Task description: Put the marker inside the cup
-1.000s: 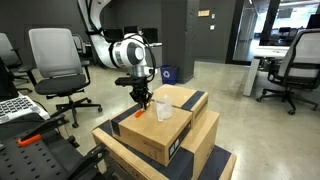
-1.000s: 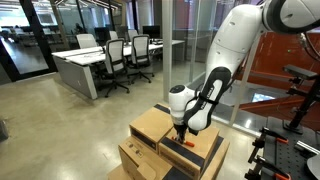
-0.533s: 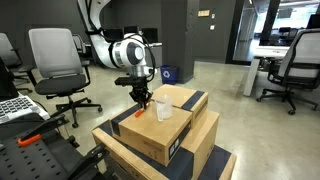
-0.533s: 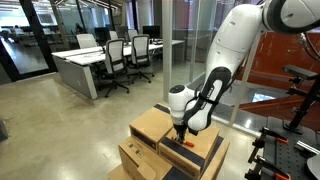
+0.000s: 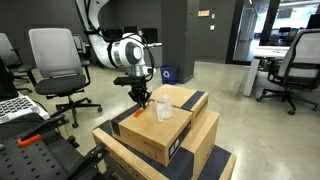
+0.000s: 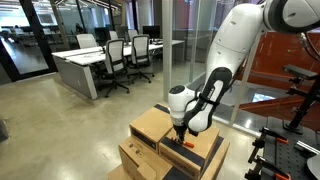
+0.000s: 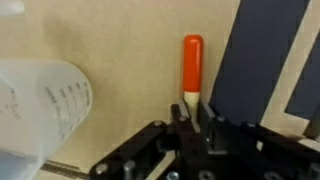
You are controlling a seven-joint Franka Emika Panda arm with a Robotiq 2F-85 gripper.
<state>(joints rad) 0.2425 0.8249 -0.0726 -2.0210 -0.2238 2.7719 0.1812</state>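
In the wrist view my gripper (image 7: 191, 108) is shut on the pale end of the marker (image 7: 192, 60), whose red-orange cap sticks out past the fingertips over the cardboard box top (image 7: 110, 40). The clear cup (image 7: 40, 100) stands just to the left of the jaws. In an exterior view the gripper (image 5: 143, 103) points down at the top box (image 6: 185, 147), the marker (image 5: 138, 113) shows as an orange fleck below it, and the cup (image 5: 163, 109) stands upright close beside it. In an exterior view the gripper (image 6: 180, 133) and the marker sit low over the box. I cannot tell whether the marker is lifted.
Stacked cardboard boxes (image 5: 190, 140) carry the objects, with a dark tape strip (image 7: 260, 60) across the top one. Office chairs (image 5: 55, 65) stand around on the floor. Black equipment with orange parts (image 5: 30, 140) sits close to the boxes. Desks and chairs (image 6: 110, 55) stand farther off.
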